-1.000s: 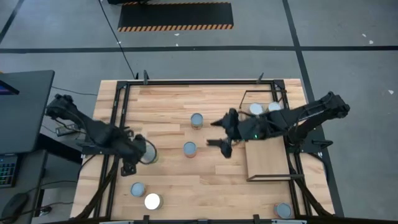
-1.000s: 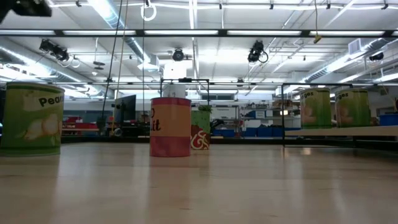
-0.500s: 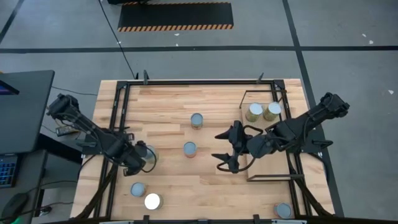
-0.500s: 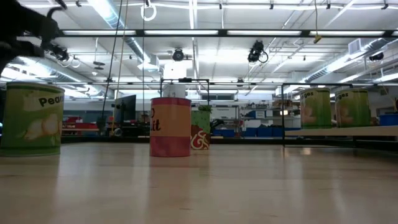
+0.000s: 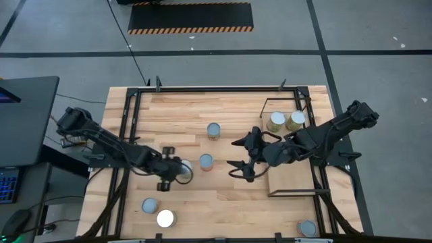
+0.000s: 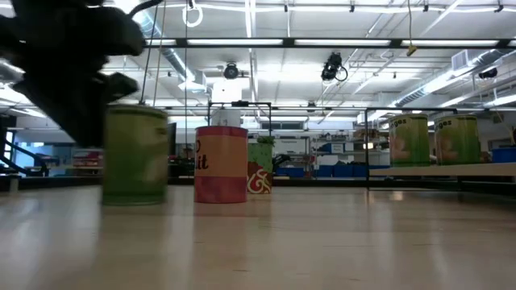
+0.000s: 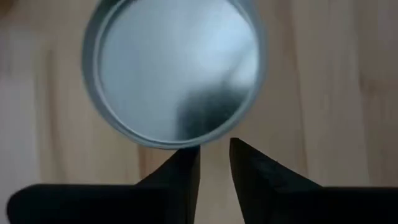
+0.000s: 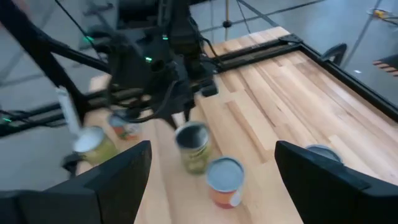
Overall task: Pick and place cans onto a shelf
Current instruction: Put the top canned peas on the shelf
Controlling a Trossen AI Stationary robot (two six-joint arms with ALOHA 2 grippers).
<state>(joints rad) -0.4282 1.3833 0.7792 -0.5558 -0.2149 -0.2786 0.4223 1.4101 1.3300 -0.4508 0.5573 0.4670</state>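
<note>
Within the last second the left gripper [image 7: 214,165] had pushed the green can [image 7: 177,68] from near the left edge of the tabletop [image 5: 175,108] toward its middle. The can now stood upright just beside the orange can [image 5: 206,162]. The left fingers stood only a little apart and grasped nothing; the can was beyond their tips. The right gripper [image 5: 235,155] hung wide open and empty over the middle, near both cans. The can probably now lay within its reach. Two cans [image 5: 276,121] already stood on the shelf [image 5: 290,181] at the right edge.
</note>
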